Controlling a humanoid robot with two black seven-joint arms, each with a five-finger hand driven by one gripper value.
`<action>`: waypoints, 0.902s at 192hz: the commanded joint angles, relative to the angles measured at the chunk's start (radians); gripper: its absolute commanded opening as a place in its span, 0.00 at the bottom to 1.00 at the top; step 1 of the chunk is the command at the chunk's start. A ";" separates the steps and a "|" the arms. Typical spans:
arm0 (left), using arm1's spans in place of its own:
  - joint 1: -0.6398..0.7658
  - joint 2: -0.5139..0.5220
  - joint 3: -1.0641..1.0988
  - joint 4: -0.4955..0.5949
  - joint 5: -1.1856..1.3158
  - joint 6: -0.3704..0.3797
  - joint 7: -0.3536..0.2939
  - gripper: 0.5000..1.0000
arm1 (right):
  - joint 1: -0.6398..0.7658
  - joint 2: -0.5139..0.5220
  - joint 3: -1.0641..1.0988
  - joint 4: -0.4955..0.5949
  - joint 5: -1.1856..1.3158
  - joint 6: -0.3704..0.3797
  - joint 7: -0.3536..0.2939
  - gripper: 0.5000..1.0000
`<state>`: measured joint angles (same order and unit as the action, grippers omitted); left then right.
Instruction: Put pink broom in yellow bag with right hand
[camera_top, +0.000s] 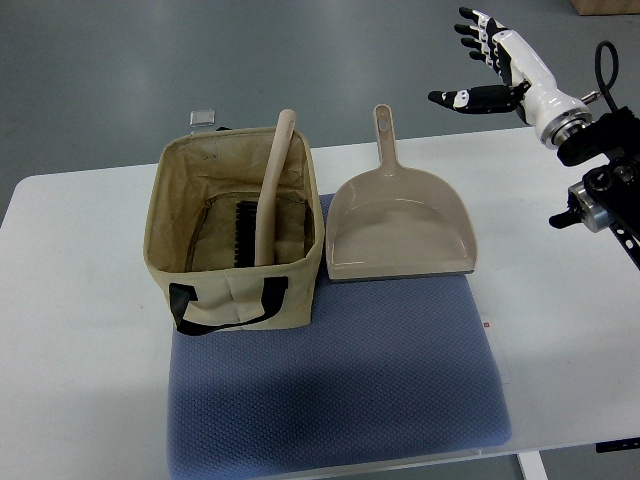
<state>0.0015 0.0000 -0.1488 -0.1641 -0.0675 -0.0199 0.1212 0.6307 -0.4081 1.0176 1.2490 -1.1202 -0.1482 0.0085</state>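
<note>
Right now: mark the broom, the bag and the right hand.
broom (272, 170), top view, on its handle leaning against the bag's back rim.
bag (240, 287), top view, on its front wall.
right hand (497, 62), top view, on the palm, fingers spread, holding nothing.

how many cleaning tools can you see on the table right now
2. A pink broom stands inside the yellow bag with its handle leaning out over the rim, and a dustpan lies flat on the blue mat just right of the bag. The bag's walls could hide more.
</note>
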 joint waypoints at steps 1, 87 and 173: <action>0.000 0.000 0.000 0.000 0.000 0.000 0.000 1.00 | -0.042 -0.001 0.001 -0.013 0.046 -0.011 0.047 0.82; 0.000 0.000 0.000 0.000 0.000 0.000 0.000 1.00 | -0.178 0.115 0.113 -0.020 0.270 -0.008 0.071 0.82; 0.000 0.000 0.000 0.000 0.000 0.000 0.000 1.00 | -0.250 0.224 0.210 -0.020 0.329 -0.008 0.084 0.86</action>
<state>0.0016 0.0000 -0.1488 -0.1641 -0.0675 -0.0199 0.1212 0.3833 -0.1905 1.2134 1.2284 -0.7915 -0.1566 0.0889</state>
